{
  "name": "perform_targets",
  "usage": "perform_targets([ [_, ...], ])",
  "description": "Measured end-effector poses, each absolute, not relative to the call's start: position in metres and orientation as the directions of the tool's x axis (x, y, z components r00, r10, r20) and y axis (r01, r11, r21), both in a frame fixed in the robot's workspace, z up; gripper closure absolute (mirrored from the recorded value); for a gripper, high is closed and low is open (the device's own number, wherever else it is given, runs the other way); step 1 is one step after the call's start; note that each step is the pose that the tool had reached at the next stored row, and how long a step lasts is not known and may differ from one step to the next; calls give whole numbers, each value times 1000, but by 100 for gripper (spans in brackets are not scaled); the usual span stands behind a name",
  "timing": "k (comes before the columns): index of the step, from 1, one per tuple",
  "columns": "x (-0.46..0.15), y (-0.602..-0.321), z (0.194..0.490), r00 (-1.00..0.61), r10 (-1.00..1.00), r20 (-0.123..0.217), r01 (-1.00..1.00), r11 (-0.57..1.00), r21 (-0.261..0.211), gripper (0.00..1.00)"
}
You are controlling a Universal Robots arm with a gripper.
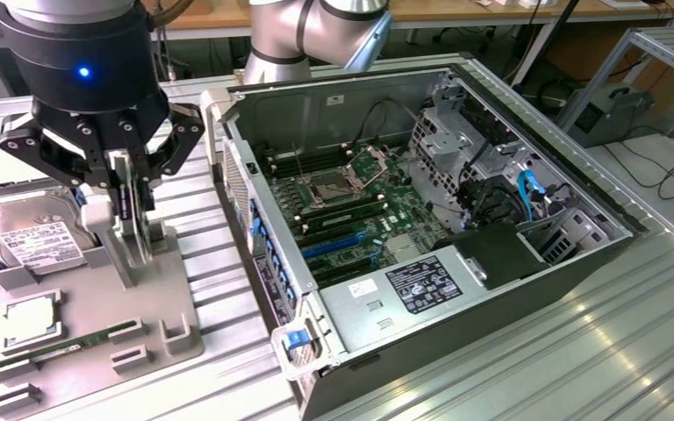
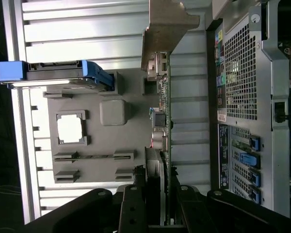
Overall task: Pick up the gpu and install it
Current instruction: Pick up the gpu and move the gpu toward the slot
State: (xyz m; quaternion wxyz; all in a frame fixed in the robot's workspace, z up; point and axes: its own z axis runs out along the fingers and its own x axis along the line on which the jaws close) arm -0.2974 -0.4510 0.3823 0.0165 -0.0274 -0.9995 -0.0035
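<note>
Watching remotely, I see the gripper (image 1: 126, 206) clamped on the gpu (image 1: 138, 250), which stands upright by the gray tray's (image 1: 179, 307) edge nearest the open computer case (image 1: 431, 219).

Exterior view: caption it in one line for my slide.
Gripper closed on the upright gpu at the grey parts tray, beside the open computer case with its motherboard exposed.

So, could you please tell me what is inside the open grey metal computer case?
A flat green motherboard with a square metal processor socket, thin blue cables and a black plastic box; whatever lies under that box is covered.
</note>
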Motion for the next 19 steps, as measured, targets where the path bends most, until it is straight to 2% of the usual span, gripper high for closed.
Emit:
perform_targets([
  [10,-297,-451,390,-999,24,33,24,1000,8,72],
  [19,-297,-451,414,-999,-13,33,-13,1000,8,72],
])
